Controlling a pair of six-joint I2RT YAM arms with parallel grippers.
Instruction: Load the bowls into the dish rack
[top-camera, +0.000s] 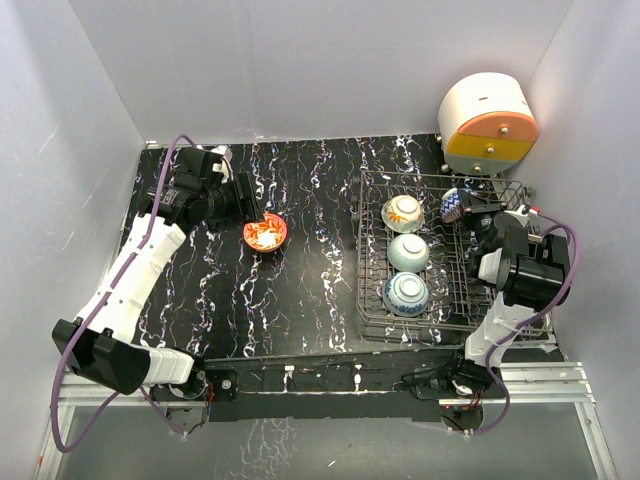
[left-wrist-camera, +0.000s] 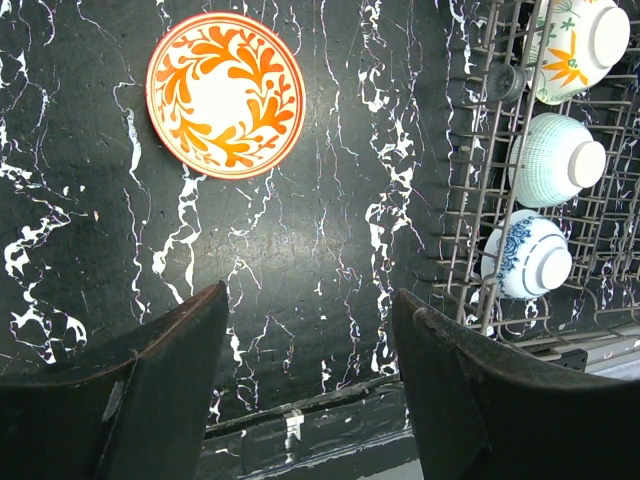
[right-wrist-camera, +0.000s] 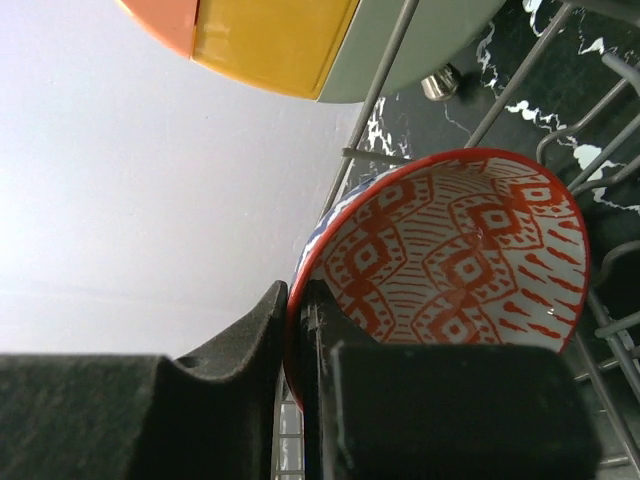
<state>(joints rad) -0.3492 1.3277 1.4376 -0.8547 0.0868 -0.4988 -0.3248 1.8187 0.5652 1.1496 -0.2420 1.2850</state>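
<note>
Left fingers (left-wrist-camera: 150, 400) held apart near orange bowl (top-camera: 265, 234) toward far-left corner, right fingers (right-wrist-camera: 150, 420) clamped on red-patterned bowl (right-wrist-camera: 460, 250) over dish rack (top-camera: 365, 300)

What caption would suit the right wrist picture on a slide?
Right pincer grips a red-patterned bowl by its rim at the wire dish rack, yellow-orange drawer unit behind.

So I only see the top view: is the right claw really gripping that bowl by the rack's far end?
Observer: Yes; the right wrist view shows the right gripper shut on the rim of the red-patterned bowl.
Operator: What's painted inside the bowl on the table?
Observer: The left wrist view shows orange leaves on white in the orange bowl.
Operator: Is the left claw touching it?
Observer: No; the left gripper is open, apart from it.
</note>
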